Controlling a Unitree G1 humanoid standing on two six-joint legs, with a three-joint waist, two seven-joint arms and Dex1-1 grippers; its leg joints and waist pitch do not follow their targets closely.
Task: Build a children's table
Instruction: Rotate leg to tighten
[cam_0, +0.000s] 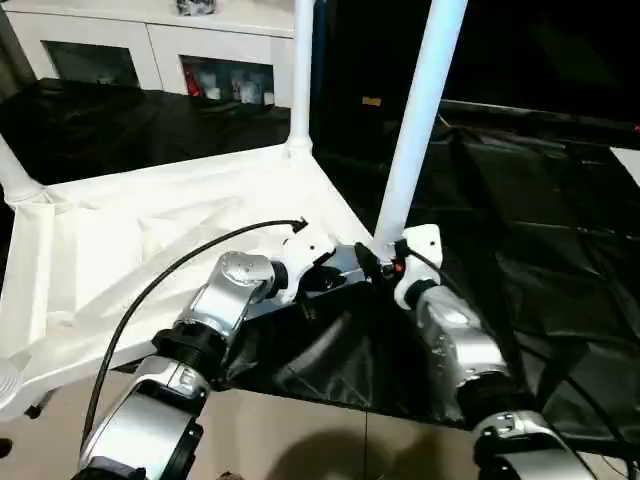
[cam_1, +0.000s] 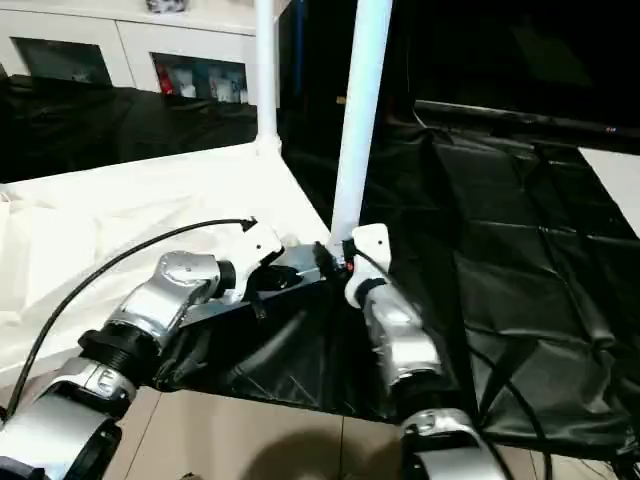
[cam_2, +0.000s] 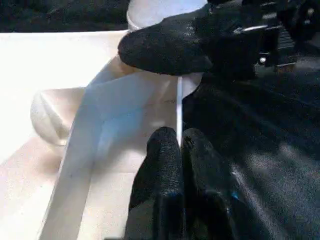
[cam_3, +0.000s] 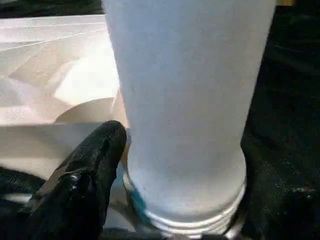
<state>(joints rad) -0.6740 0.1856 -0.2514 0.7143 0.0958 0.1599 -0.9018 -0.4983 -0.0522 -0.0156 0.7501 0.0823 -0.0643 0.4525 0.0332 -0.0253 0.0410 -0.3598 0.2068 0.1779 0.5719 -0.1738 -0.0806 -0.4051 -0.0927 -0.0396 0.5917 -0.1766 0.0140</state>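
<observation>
We see the white tabletop (cam_0: 150, 240) lying upside down, ribbed underside up, on a worktop covered with black sheeting (cam_0: 540, 250). Its near right corner sits between our two arms. One leg (cam_0: 418, 120) rises from that corner, leaning a little to the right, its threaded end at the corner socket. A second leg (cam_0: 302, 70) stands upright in the far corner socket, and a third leg (cam_0: 15, 170) shows at the left edge.

Our left pincer (cam_2: 178, 142) has its two black fingers pressed together on the thin side wall of the tabletop, pinching it just beside the near corner. Our right pincer (cam_0: 385, 262) is at the base of the leaning leg; in the right wrist view one black finger (cam_3: 82, 175) lies against the leg just above its threaded end, with the other finger hidden, so we cannot tell whether it grips.

A white cabinet (cam_0: 150, 50) with glass doors stands behind the worktop.
</observation>
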